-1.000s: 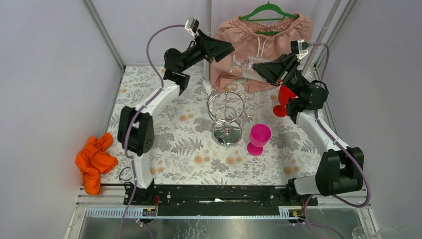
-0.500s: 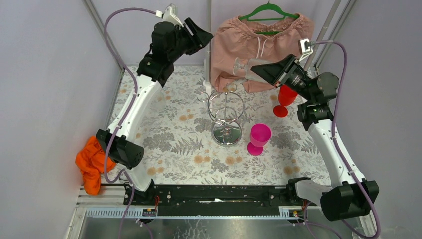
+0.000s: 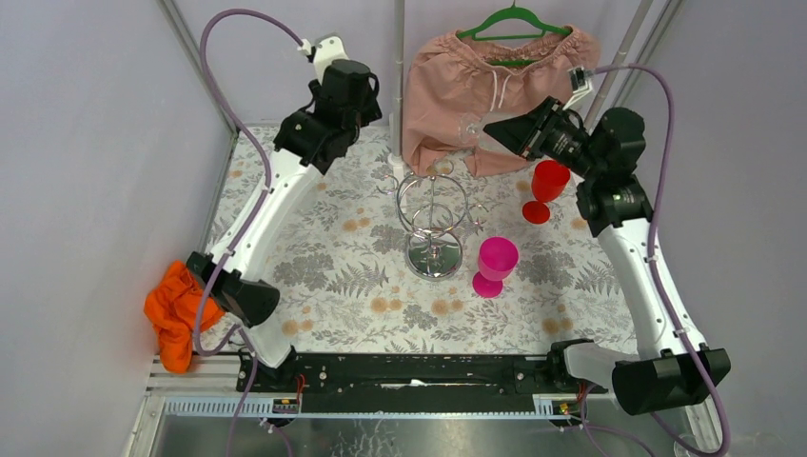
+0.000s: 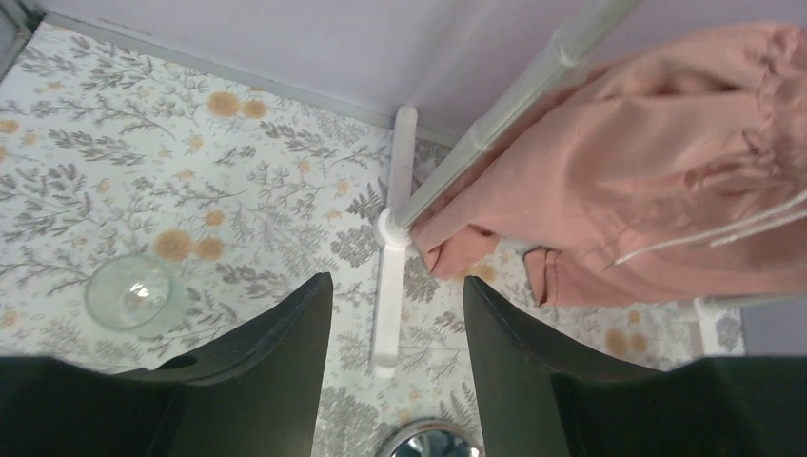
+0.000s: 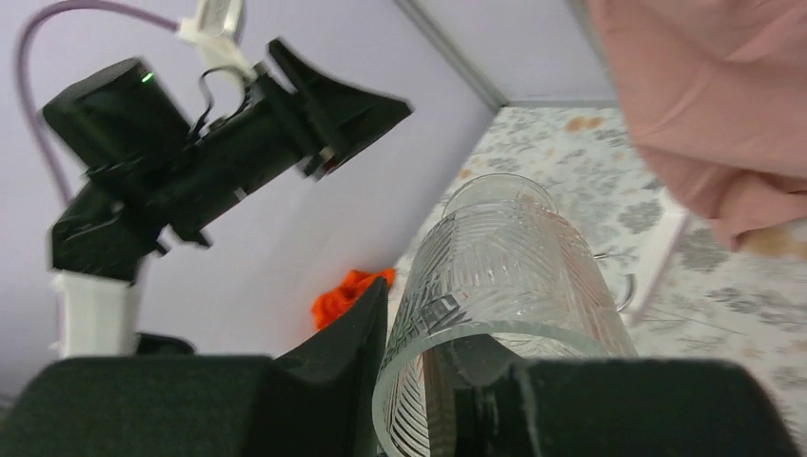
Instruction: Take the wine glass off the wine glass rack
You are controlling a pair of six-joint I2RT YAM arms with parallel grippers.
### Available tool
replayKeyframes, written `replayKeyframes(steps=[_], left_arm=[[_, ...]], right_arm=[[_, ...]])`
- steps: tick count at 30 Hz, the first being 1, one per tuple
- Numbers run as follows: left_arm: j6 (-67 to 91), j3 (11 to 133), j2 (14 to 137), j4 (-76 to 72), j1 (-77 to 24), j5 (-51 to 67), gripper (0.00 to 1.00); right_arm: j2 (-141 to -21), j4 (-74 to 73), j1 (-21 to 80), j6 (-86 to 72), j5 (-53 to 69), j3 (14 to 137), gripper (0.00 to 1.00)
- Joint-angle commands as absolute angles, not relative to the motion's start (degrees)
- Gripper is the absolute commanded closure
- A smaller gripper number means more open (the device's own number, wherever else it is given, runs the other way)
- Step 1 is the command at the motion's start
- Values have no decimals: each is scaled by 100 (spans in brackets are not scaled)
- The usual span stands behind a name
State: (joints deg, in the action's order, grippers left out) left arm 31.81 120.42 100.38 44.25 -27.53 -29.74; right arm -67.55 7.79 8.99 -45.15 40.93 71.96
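The wine glass rack, a chrome wire stand with a round mirror base, stands mid-table with no glass visible on its loops. My right gripper is shut on a clear cut-pattern wine glass and holds it in the air behind and right of the rack, before the pink garment. In the right wrist view the glass lies on its side, one finger inside its rim and one outside; the gripper clamps the wall. My left gripper is open and empty, raised at the back left. In its wrist view it points mostly level, tilted a little down.
A pink goblet stands right of the rack's base, a red goblet further back right. A pink garment hangs on a green hanger. An orange cloth lies front left. A round clear glass piece and a white pole foot sit below my left gripper.
My left gripper has pulled back left, away from the glass, and turned sharply. My right gripper has lowered the glass slightly and turned it.
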Motion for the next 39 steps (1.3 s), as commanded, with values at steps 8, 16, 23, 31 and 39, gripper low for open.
replayKeyframes(steps=[8, 16, 23, 31, 39], left_arm=[[2898, 10842, 8395, 4746, -3531, -4251, 39], [2976, 10998, 8081, 5589, -3748, -5628, 39], [2993, 11128, 7927, 5922, -3760, -5963, 38], [3108, 11326, 7904, 6427, -3760, -6787, 38], [2818, 11106, 7252, 5719, -3753, -6388, 34]], right_arm=[[-7045, -1678, 932, -2620, 2727, 8936, 100], [-7590, -2354, 1150, -2367, 2466, 9799, 100], [-8439, -2996, 1766, -2038, 2144, 11232, 100], [-9531, -3230, 2577, -2050, 2056, 12451, 100], [-10521, -3568, 3480, -1914, 1993, 13552, 100]])
